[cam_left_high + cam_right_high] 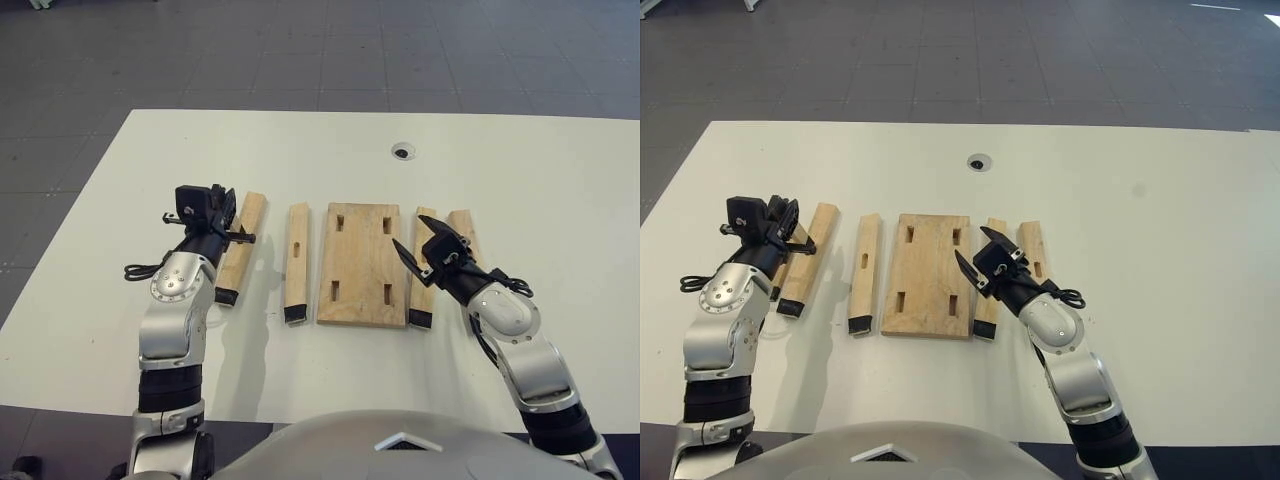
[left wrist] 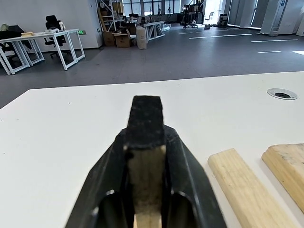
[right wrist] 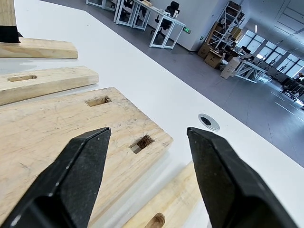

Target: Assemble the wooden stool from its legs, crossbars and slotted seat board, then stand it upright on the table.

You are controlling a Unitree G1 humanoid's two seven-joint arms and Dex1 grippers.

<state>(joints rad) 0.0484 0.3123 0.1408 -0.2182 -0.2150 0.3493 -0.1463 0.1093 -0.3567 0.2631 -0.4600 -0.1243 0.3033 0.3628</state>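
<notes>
- Centrally, the board (image 1: 360, 262) lies flat on the white surface (image 1: 560, 200), its four slots facing up.
- Just left of the board lies a slotted leg (image 1: 297, 262), parallel to it and a little apart, with its black end toward the robot.
- Farther left of the board is an outer leg (image 1: 243, 245), also flat and slightly angled, with its black end toward the robot.
- The left claw (image 1: 222, 212) is left of the board, just beyond the outer leg. It is clamped on a held leg (image 2: 146, 111), with both fingers pressed against the wood just behind its black tip.
- I cannot tell whether the held leg clears the surface.
- Right of the board, almost touching its edge, lies a near-right leg (image 1: 421, 300) with its black end toward the robot.
- A far-right leg (image 1: 462, 232) lies just beyond the near-right leg, farther from the board.
- The right claw (image 1: 408, 232) hovers over the board's right edge and the near-right leg. Its two black fingers are spread wide and grip nothing.
- Beyond the board, a round grommet (image 1: 402, 152) sits in the surface.
</notes>
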